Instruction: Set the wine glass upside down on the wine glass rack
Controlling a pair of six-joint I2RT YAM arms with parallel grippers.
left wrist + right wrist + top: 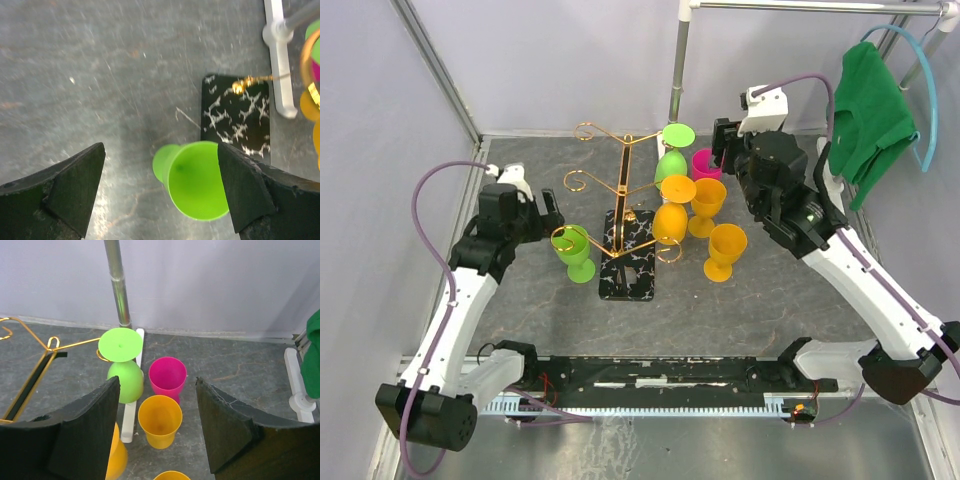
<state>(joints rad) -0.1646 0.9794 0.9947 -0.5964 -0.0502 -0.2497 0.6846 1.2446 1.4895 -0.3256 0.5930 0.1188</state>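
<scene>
The gold wine glass rack (620, 185) stands on its black marbled base (628, 255) mid-table. A green glass (672, 160) and an orange glass (670, 218) hang upside down on its right arms. Another green wine glass (576, 252) stands upright left of the base. My left gripper (550, 215) is open above it; in the left wrist view the glass (195, 180) sits between the fingers, close to the right one, untouched. My right gripper (725, 145) is open and empty above the pink glass (167, 376) and an orange glass (160, 420).
Two upright orange glasses (708, 205) (725, 250) and a pink one (706, 163) stand right of the rack. A white pole stand (678, 60) rises behind it, its foot on the table (279, 65). A green shirt (870, 110) hangs at the back right.
</scene>
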